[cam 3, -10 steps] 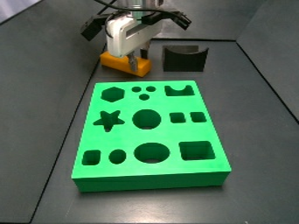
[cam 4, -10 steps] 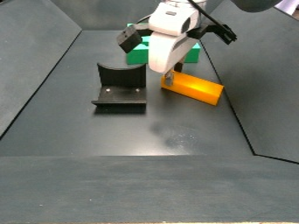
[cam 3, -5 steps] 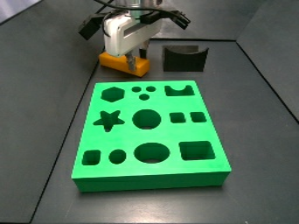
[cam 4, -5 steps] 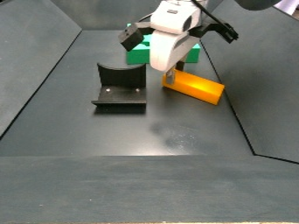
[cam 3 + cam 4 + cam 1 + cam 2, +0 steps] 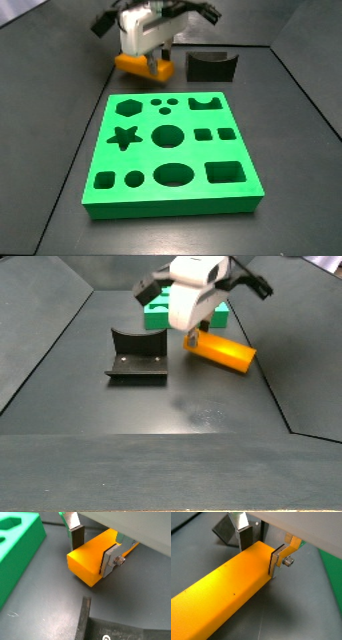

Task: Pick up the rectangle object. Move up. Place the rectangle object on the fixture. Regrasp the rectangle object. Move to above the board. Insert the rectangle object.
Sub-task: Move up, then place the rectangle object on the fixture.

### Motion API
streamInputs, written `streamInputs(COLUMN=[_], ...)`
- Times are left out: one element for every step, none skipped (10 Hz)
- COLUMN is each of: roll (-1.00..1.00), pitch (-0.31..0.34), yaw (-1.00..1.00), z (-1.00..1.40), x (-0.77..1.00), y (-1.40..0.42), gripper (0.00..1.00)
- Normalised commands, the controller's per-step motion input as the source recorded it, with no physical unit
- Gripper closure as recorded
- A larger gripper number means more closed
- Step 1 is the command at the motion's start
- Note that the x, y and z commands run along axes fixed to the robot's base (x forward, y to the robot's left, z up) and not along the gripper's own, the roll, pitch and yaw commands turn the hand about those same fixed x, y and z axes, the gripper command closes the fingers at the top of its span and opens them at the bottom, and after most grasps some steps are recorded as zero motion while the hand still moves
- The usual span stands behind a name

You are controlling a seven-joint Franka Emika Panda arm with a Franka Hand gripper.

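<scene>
**What's getting cut off or blurred here**

The gripper (image 5: 160,66) is coming out motion-blurred in both side views, so its fingertips aren't sharp there. The rectangle object (image 5: 221,599) is running off the frame edge in a wrist view. The arm is covering most of the board (image 5: 160,313) in a side view, and the fixture (image 5: 123,626) is getting cropped in a wrist view.

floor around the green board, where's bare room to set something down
Bare dark floor lies right of the board and in front of it in a side view, also in front of the fixture. It is crowded at the far end, where the gripper clamps the rectangle object beside the fixture.
</scene>
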Motion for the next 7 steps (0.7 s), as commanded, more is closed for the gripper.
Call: streamInputs(roll=[0.01, 0.03, 0.05, 0.0, 0.01, 0.01, 0.03], pitch=[0.038, 0.044, 0.049, 0.0, 0.006, 0.018, 0.033], yaw=[0.02, 0.02, 0.02, 0.0, 0.0, 0.0, 0.0], z=[0.55, 0.4, 0.19, 1.0, 1.0, 1.0, 1.0], x=[-0.05, -0.03, -0.02, 0.0, 0.0, 0.0, -0.01], y=[-0.03, -0.02, -0.01, 0.0, 0.0, 0.0, 0.01], gripper=[1.0, 1.0, 1.0, 1.0, 1.0, 1.0, 1.0])
